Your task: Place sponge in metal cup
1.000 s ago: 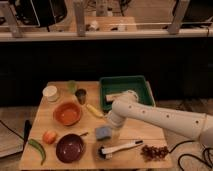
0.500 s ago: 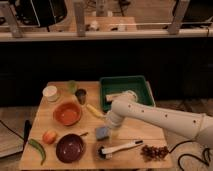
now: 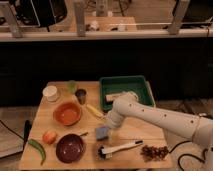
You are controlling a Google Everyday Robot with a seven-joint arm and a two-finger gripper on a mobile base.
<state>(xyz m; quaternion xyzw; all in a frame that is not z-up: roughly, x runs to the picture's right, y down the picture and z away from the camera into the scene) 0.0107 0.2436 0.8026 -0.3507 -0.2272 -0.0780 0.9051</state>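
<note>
In the camera view, the gripper (image 3: 106,127) hangs at the end of a smooth white arm (image 3: 150,116) that reaches in from 4 o'clock. It sits just up and to the right of the sponge (image 3: 101,133) and seems to touch its top edge. How wide it stands, and whether it grips the pad, cannot be told.

The sponge is a small, soft-looking blue-grey pad with rounded corners, lying flat on the wooden table (image 3: 135,131) near the table's middle. The metal cup (image 3: 81,96), a dark, slightly tapered tumbler, stands upright at 11 o'clock from the sponge, well apart from it. A glossy orange bowl (image 3: 67,113) lies at the sponge's 10 o'clock and a dark purple bowl (image 3: 69,148) at its 8 o'clock. A white-handled brush (image 3: 120,147) lies at its 5 o'clock.
</note>
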